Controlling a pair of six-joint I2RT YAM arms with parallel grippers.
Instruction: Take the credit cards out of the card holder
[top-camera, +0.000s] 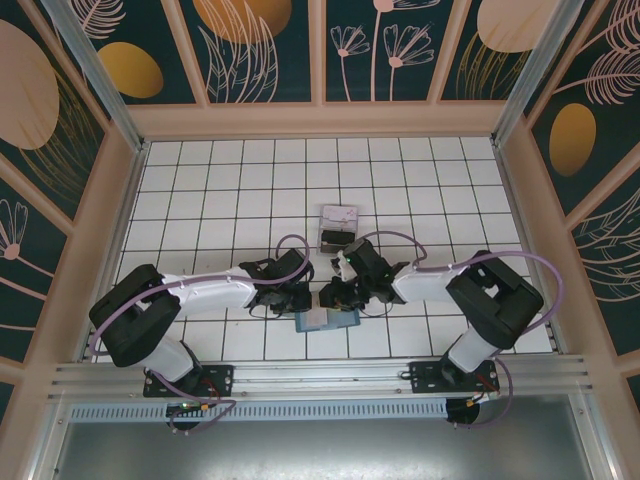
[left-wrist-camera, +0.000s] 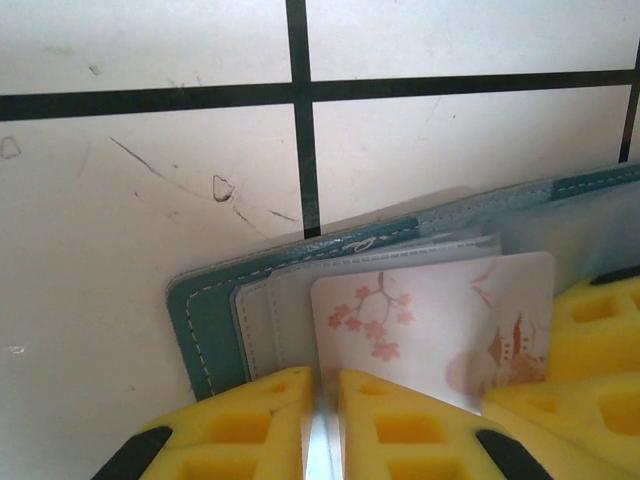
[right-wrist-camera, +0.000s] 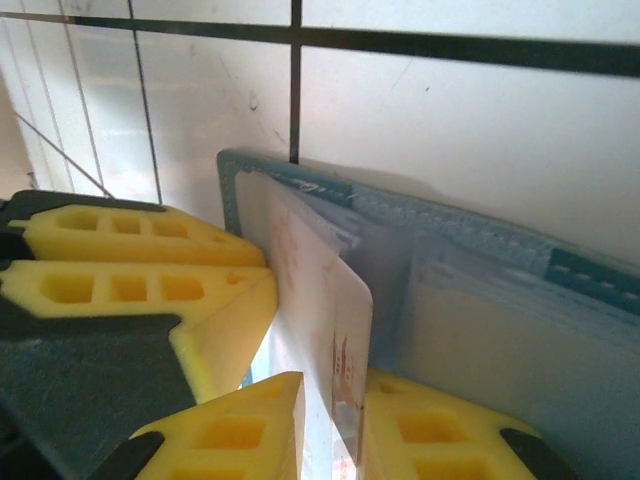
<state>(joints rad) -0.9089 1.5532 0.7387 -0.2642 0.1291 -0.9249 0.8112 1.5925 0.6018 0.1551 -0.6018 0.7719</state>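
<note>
Mid-extraction: our left hand (left-wrist-camera: 320, 385) clamps the holder (left-wrist-camera: 200, 310) on the bench (left-wrist-camera: 150, 100), right hand (right-wrist-camera: 335, 400) straddles the pale card (left-wrist-camera: 430, 320) poking out, grip unclear, so next we pinch firmly and slide it free.

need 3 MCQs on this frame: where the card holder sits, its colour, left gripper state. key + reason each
1. Where is the card holder?
A) far-left corner
B) on an arm base
C) on the table, centre of the near rows

2. Its colour?
A) teal
B) red
C) black

3. The left gripper is:
A) wide open
B) shut on the card holder's edge
C) holding a black card

Key:
1C, the top view shows it on the near centre tiles.
2A, a teal stitched border shows in both wrist views.
3B, its jaws pinch the edge with hardly a gap.
</note>
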